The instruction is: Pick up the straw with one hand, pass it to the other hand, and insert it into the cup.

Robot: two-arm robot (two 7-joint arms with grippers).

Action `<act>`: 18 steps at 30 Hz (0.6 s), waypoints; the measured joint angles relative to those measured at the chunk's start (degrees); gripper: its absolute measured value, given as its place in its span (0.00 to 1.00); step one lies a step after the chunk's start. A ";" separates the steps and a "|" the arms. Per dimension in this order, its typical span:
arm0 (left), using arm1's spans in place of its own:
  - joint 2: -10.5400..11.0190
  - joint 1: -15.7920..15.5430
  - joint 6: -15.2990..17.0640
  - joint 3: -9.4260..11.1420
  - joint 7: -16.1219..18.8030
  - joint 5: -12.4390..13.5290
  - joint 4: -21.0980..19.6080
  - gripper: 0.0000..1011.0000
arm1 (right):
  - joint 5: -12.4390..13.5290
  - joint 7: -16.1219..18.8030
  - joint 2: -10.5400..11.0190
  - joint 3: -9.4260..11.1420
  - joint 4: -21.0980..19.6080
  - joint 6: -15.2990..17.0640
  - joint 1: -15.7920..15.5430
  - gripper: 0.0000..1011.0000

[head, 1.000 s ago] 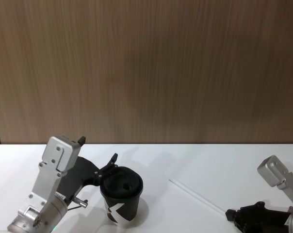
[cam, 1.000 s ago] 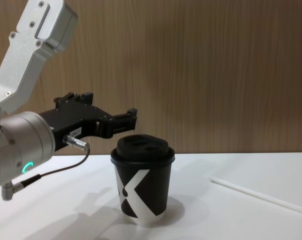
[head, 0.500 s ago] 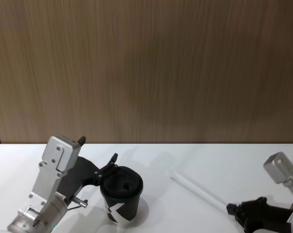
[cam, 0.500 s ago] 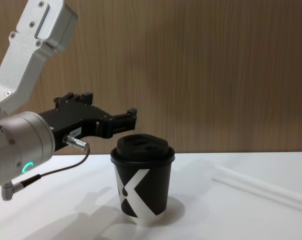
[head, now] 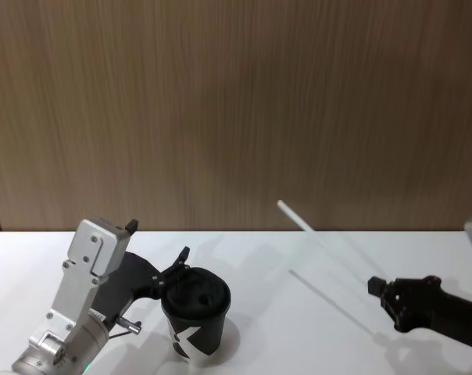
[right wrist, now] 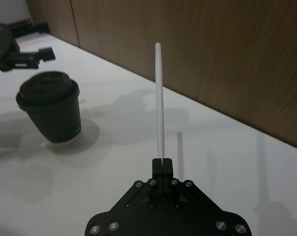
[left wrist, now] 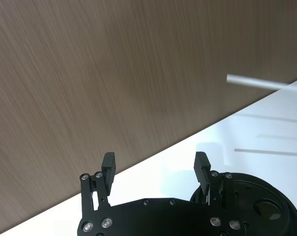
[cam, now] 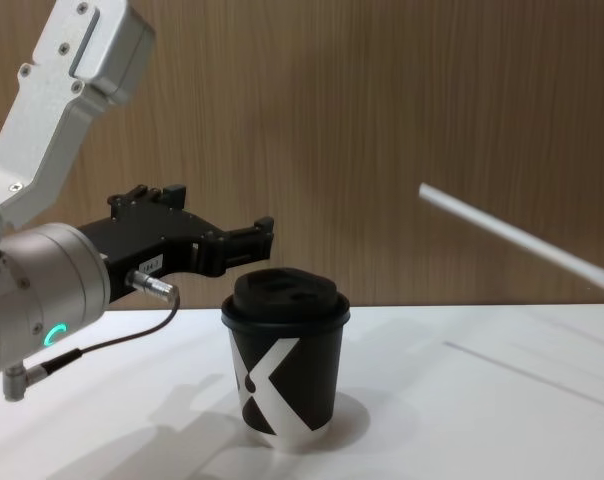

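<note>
While the white worktop (head: 298, 344) is lying beneath both arms, the left pincer (left wrist: 155, 161) is hovering just left of the cup (cam: 285, 365), its jaws spread wide and holding nothing. At the right, the right pincer (right wrist: 162, 164) is pinching one end of the straw (cam: 512, 237), which is hanging clear of the worktop, slanting upward toward the robot's left, free tip highest.

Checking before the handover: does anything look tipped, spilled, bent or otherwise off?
Nothing stands out. The cup stands upright, nothing spilled. The right gripper holds the straw by one end, straight and tilted upward. The left gripper hovers open near the cup.
</note>
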 joint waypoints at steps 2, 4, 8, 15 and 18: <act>0.00 0.00 0.00 0.00 0.00 0.00 0.00 0.99 | 0.78 -0.39 -0.32 0.61 -0.94 -0.31 -0.39 0.01; 0.00 0.00 0.00 0.00 0.00 0.00 0.00 0.99 | 1.99 -0.85 -0.82 1.36 -2.08 -0.82 -0.80 0.01; 0.00 0.00 0.00 0.00 0.00 0.00 0.00 0.99 | 3.85 -1.37 -1.94 2.18 -4.11 -1.55 -1.24 0.01; 0.00 0.00 0.00 0.00 0.00 0.01 0.00 0.99 | 6.66 -1.55 -4.39 2.07 -7.23 -2.41 -1.01 0.01; 0.00 0.00 0.00 0.00 0.00 0.00 0.00 0.99 | 7.63 -1.41 -5.46 1.43 -8.33 -2.60 -0.62 0.01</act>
